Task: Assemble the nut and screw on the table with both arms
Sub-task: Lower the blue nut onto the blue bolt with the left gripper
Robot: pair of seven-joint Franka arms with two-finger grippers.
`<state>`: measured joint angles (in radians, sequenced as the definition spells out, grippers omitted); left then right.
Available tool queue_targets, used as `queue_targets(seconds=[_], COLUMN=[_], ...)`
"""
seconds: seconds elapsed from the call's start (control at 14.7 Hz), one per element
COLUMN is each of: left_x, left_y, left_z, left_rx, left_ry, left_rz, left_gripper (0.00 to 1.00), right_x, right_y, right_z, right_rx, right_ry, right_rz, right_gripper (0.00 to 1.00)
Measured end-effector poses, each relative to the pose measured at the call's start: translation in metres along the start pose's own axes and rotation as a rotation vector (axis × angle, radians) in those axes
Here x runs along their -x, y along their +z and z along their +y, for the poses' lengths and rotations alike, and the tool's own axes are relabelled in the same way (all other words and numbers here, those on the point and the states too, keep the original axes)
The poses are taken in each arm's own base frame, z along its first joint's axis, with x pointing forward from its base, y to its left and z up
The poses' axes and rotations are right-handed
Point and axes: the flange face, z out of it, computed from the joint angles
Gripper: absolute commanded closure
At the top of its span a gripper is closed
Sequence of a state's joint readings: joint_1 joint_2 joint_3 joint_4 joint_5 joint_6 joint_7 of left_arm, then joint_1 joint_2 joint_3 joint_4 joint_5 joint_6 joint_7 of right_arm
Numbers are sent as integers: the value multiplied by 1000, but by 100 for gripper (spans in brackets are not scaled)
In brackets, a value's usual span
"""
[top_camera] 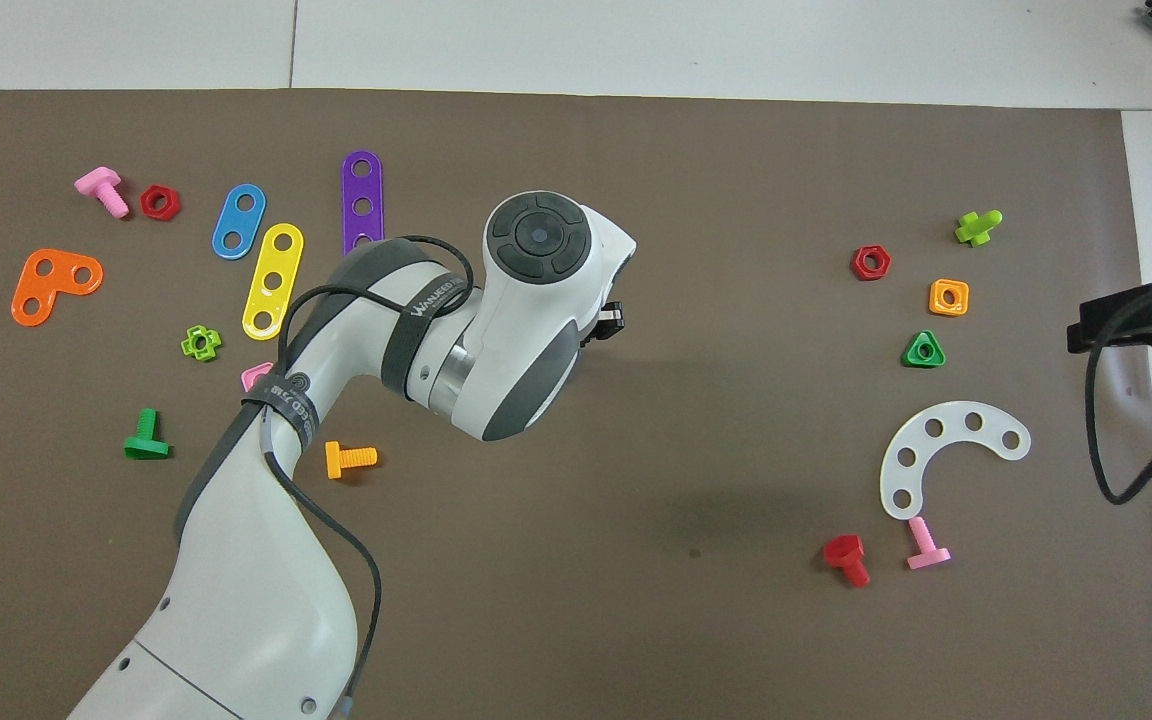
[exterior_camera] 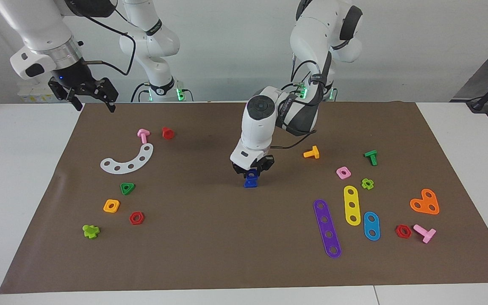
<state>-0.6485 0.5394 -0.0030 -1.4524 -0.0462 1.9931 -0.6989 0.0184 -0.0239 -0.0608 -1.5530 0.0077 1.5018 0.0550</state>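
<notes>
The nut [exterior_camera: 251, 173] hangs between the fingers of the left gripper [exterior_camera: 251, 173], which are clamped on it, and it sits directly above the screw [exterior_camera: 250, 182]. The screw stands on its triangular head on the brown mat of the table [exterior_camera: 210, 237], post up, just under the fingertips. I cannot tell if the nut already touches the post.

To do this step well, I think the hole must be centred on the post and the nut kept level before it goes down; a small tilt could jam it or knock over the screw, which nothing is holding.

The right gripper [exterior_camera: 86, 94] waits, fingers apart, in the air over the middle of the mat's edge at its own end.
</notes>
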Motion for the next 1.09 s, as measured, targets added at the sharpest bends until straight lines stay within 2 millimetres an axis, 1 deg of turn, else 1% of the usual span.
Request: queue_targets(seconds=[0.54, 1.09], left_x=[-1, 0], left_y=[12, 17], left_z=[-1, 2], left_rx=[-11, -13], left_ry=[-3, -2], left_rz=[-12, -15], left_gripper=[81, 81], right_x=[0, 0], right_y=[0, 0], right_z=[0, 0], right_rx=[0, 0], right_ry=[0, 0], right_rz=[0, -1], right_gripper=[0, 0])
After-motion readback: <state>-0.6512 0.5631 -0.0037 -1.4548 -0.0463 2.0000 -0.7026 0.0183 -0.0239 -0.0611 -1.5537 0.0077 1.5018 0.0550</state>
